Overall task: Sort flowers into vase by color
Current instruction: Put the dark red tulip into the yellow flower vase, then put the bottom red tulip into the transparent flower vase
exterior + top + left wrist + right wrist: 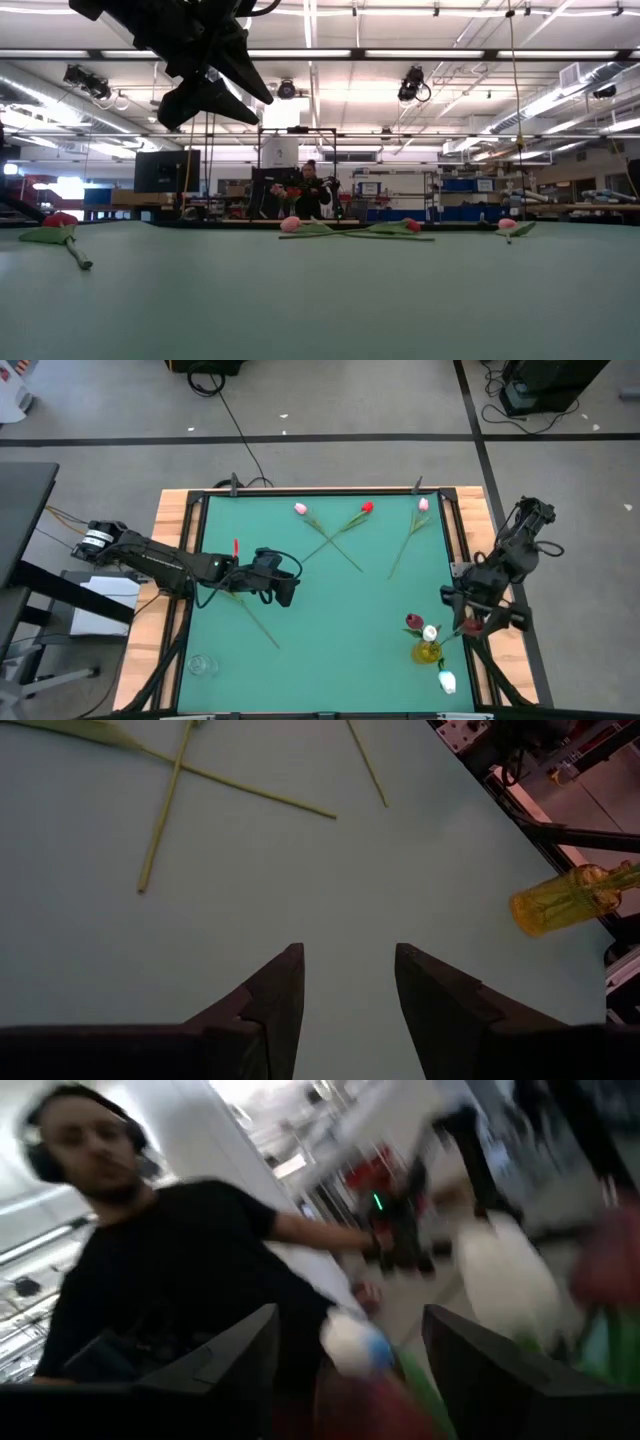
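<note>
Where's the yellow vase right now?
High view: the yellow vase stands near the table's front right corner, beside the right gripper, holding maroon and white flowers.

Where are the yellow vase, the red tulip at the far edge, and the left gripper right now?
yellow vase point(428, 652): high view, on its glass body.
red tulip point(367, 508): high view, on the bud head.
left gripper point(348, 982): left wrist view, midway between its open fingertips, above bare mat.
</note>
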Controlling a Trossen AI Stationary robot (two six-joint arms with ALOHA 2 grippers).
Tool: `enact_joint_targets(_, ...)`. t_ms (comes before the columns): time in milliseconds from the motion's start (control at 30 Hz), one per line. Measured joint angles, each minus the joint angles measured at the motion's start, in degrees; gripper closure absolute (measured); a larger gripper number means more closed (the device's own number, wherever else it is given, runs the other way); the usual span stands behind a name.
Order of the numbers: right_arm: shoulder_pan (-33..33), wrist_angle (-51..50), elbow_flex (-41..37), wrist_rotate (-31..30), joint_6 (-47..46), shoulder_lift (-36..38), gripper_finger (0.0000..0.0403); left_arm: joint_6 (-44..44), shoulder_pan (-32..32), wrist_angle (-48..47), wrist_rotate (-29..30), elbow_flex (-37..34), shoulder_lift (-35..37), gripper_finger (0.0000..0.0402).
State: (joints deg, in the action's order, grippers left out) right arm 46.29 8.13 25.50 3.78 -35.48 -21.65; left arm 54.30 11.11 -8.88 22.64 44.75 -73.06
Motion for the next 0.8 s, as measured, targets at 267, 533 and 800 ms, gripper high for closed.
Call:
enact_joint_targets(267, 0.0, 8.0, 0.0, -7.6, 10.6, -0.1, 0.0123, 0.0, 0.0, 0.0, -0.4, 0.0, 0.0, 0.0239)
enact_joint_targets(533, -2.8, 25.8, 0.0, -38.1, 34.2, 0.0, 0.0133, 2.2, -1.0, -1.8, 0.2, 0.0, 0.0, 0.0239)
enact_joint_targets(800, -9.1, 25.7, 0.0, -43.9, 33.2, -2.0, 0.0148, 15.5, -2.0, -10.8, 0.3, 0.0, 0.0, 0.0239)
